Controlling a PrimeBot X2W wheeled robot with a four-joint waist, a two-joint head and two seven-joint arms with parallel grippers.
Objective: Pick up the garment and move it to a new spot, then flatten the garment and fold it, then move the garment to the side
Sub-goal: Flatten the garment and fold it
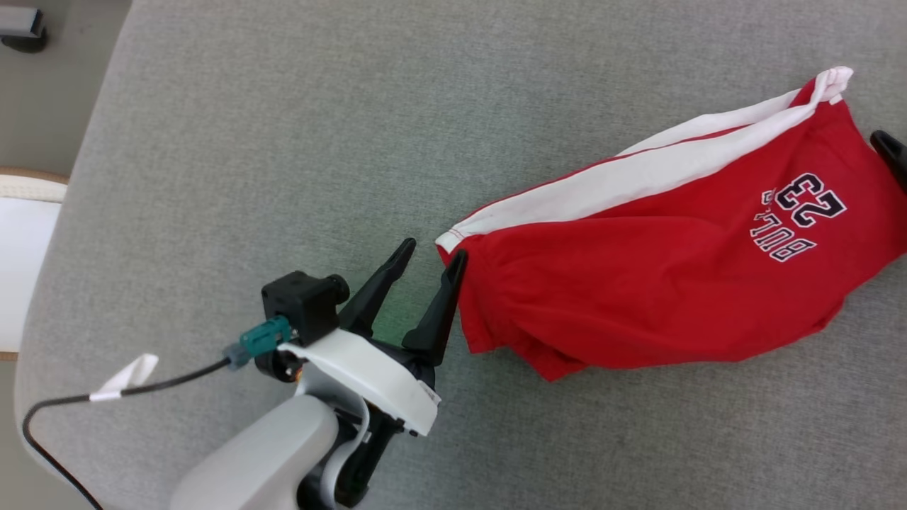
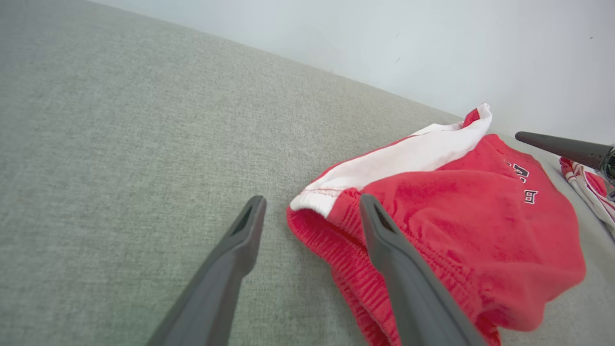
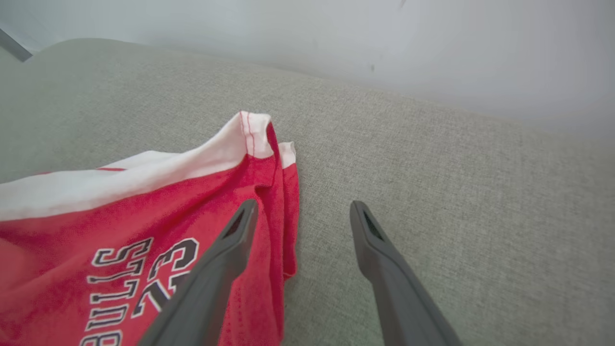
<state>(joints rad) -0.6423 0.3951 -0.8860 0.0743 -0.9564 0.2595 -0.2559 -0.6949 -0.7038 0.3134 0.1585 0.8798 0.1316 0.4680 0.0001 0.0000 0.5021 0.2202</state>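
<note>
**Both claws released, one at each end of the red shorts**

The shorts (image 1: 659, 283) are lying crumpled on the grey surface (image 1: 283, 142), toward the R side of the head view. They're red w/ a white side stripe and "BULLS 23" in black & white, and the print is reading upside down in the head view.

L gripper (image 1: 432, 253) is sitting at the shorts' L end w/ fingers spread wide, gripping nothing. The finger nearer the shorts is touching the waistband corner where white stripe meets red. The other finger is hanging over bare grey surface. In the L wrist view the white-edged corner is showing btwn the two fingers, and one finger is crossing in front of the ribbed red waistband.

R gripper (image 3: 303, 206) is sitting at the opposite end, also released, fingers apart. In the R wrist view one finger is crossing over red cloth beside the "23" and the other is over bare surface, w/ the hem edge showing btwn them. Can't tell whether either finger is touching the cloth there. In the head view a dark fingertip of it is poking in at the R edge, right beside the shorts.

A black cable (image 1: 184, 373) w/ a white tag (image 1: 131, 374) is trailing from the L wrist.

A bit of red-and-white striped cloth (image 2: 588, 187) is showing at the R edge of the L wrist view, below the R gripper's finger. Can't tell if it's part of the shorts.

A white thing w/ a tan rim (image 1: 28, 248) is sitting off the surface at the L edge of the head view. Can't tell what it is or what it's holding.
</note>
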